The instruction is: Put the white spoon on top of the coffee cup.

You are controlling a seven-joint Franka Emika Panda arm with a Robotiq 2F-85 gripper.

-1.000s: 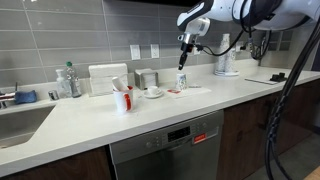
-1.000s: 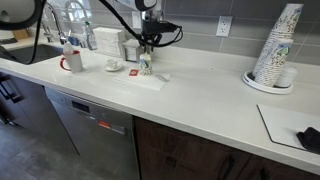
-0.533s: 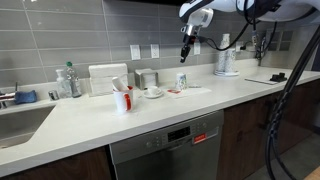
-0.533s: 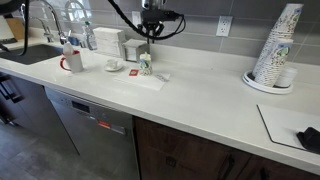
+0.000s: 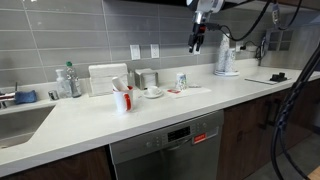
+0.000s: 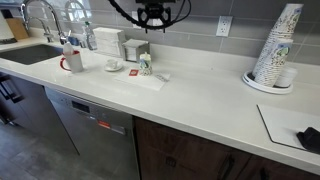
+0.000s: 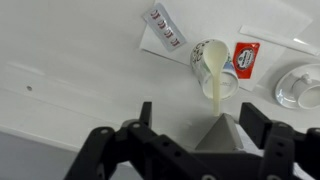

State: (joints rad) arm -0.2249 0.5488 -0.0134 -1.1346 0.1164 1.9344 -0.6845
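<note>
The coffee cup (image 5: 181,81) stands upside down on the white counter, pale with a bluish mark; it also shows in an exterior view (image 6: 146,66). In the wrist view the white spoon (image 7: 213,88) lies across the cup's (image 7: 224,66) top, with its handle sticking out over the edge toward the camera. My gripper (image 5: 196,43) hangs high above the counter, well clear of the cup, in both exterior views (image 6: 152,14). In the wrist view its fingers (image 7: 198,128) are spread apart and hold nothing.
A red-and-white mug (image 5: 122,99) stands toward the sink (image 5: 20,118). A saucer with a small cup (image 7: 300,88) and a red packet (image 7: 246,58) lie beside the coffee cup. A napkin box (image 5: 107,78) and a stack of paper cups (image 6: 275,50) stand at the wall.
My gripper has risen from just above the cup to high over the counter. The spoon has stayed on the cup.
</note>
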